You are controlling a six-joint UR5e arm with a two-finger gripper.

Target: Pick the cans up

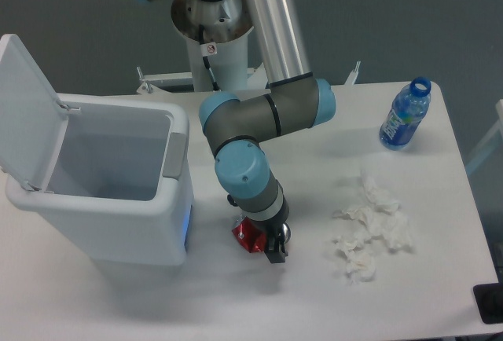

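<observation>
The crushed red can [247, 236] lies on the white table just right of the bin, with its silver end [285, 233] showing on the other side of the gripper. My gripper [271, 245] points straight down and is lowered over the can's middle, a little above the table. One black finger [276, 251] stands on the can's near side. The other finger is hidden behind the wrist and the can. I cannot tell whether the fingers press on the can.
A white bin [118, 192] with its lid open stands at the left, close to the can. Crumpled white tissues [369, 227] lie to the right. A clear plastic bottle with a blue label [405, 115] stands at the back right.
</observation>
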